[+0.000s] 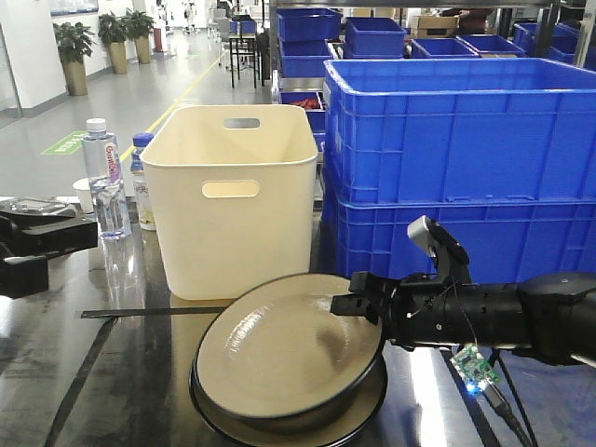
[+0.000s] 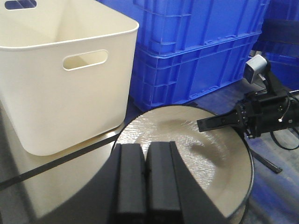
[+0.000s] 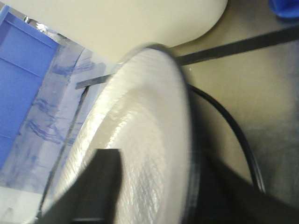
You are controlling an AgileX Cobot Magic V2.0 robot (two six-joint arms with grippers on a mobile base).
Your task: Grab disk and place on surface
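Half done, by my reading: left gripper [image 2: 145, 182] hangs pinched shut on nothing, right gripper [image 1: 358, 305] clamps the rim of the tilted disk [image 1: 284, 349], not yet flat on the surface [image 1: 121, 372] below.

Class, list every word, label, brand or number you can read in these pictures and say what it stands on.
Water bottle: label has red vertical lettering, too small to read.
Second bottle: label unreadable.
Green floor marking: blurred.
Nothing readable on the cream bin, blue crates or plate.
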